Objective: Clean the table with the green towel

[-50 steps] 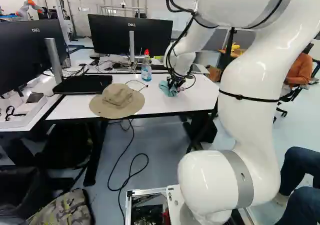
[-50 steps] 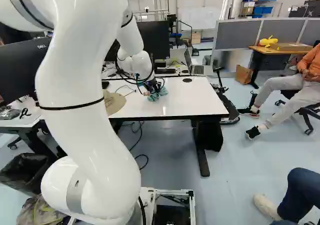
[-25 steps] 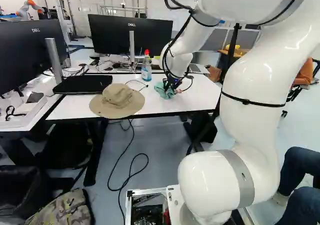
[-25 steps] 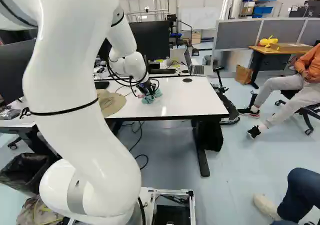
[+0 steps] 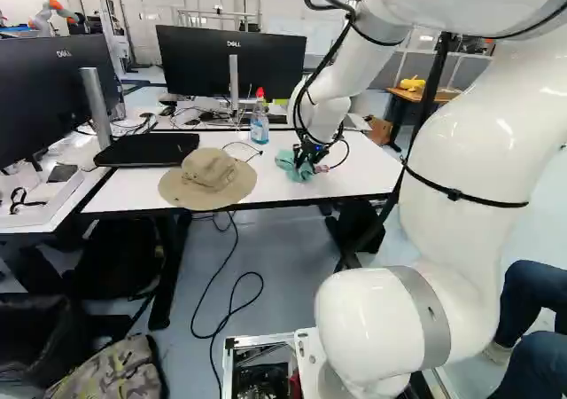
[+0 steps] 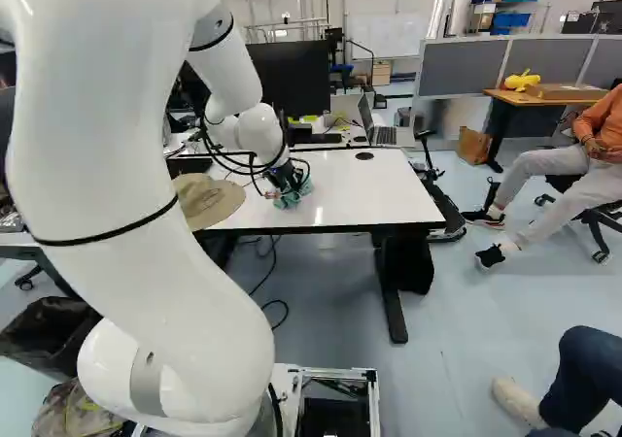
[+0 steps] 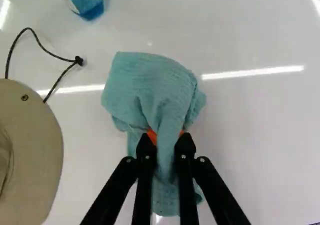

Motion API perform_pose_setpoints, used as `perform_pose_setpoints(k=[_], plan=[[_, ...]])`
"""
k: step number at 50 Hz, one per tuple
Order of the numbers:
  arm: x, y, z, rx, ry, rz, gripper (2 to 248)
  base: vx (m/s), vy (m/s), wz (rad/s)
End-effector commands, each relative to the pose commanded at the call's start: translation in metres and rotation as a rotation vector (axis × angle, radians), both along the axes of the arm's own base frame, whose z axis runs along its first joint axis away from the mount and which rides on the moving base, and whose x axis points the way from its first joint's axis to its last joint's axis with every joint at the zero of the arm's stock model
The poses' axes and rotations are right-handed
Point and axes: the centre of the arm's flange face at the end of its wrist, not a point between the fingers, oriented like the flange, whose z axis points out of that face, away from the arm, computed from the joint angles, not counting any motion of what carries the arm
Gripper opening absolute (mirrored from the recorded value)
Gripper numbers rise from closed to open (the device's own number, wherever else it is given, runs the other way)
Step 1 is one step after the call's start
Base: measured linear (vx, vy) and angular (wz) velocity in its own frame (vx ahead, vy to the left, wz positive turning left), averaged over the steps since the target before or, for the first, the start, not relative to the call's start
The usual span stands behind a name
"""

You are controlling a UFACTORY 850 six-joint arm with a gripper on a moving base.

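Observation:
My gripper (image 5: 308, 156) is low over the white table (image 5: 354, 179), holding the green towel (image 5: 289, 163) against its top. In the wrist view the gripper (image 7: 166, 144) is shut on a bunched fold of the towel (image 7: 150, 87), with orange pads pressing it from both sides. The cloth spreads ahead of the fingers, and a smaller part hangs out beneath them. Under the gripper in the right base view, the towel (image 6: 292, 198) is partly hidden by it.
A tan hat (image 5: 209, 177) lies near the table's front edge, its cord reaching toward the towel. Behind stand a blue spray bottle (image 5: 259, 122), monitors (image 5: 229, 62) and a laptop (image 6: 381, 131). Another robot (image 5: 51, 14) stands far back. A person's legs (image 6: 585, 384) are right of the base.
Over the last second my arm has shifted, its elbow swinging outward. Gripper and towel first went toward the hat and nearer the front edge, then slightly back away from the hat. The base stayed put.

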Motion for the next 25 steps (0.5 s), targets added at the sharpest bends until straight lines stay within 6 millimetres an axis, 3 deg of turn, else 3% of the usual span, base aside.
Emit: perform_pose_setpoints(k=[25], plan=[[0.012, -0.038, 0.0, 0.0, -0.004, -0.077, 51, 0.0, 0.0, 0.0]])
